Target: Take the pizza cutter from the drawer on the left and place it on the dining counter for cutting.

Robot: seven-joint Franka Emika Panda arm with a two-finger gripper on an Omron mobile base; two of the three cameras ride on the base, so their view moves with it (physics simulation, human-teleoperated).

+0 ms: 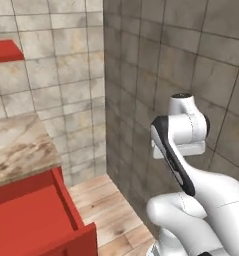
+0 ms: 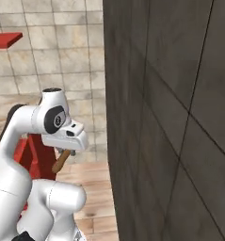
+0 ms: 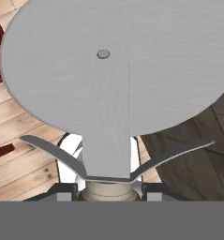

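1. The jaws are closed on the cutter (image 3: 113, 79): in the hand view its grey wheel looms right above the fingertips (image 3: 64, 193), with the stem running down between them into the grip.
2. In the right base view the gripper (image 2: 67, 149) hangs under the white wrist, and the cutter's brown handle (image 2: 61, 161) sticks out below it at a slant.
3. The cutter is therefore out of the drawer and in the air, held over the wooden floor (image 1: 108, 210), close to the dark tiled wall (image 2: 170, 117).
4. The drawer (image 1: 36, 220) stands open at the lower left of the left base view, its plain red inside bare where it can be seen, under the edge of a marbled counter (image 1: 18, 147).
5. Step in hand, as I judge it: the pick is done and the carry is under way; placing is not yet done.
6. The dining counter cannot be made out from here, so the next move calls for turning or driving the base away from this wall corner.
7. The arm is folded tight beside the wall, so the swing should keep the wheel off the tiles.
8. Once over the island top, lower and then release the cutter flat.
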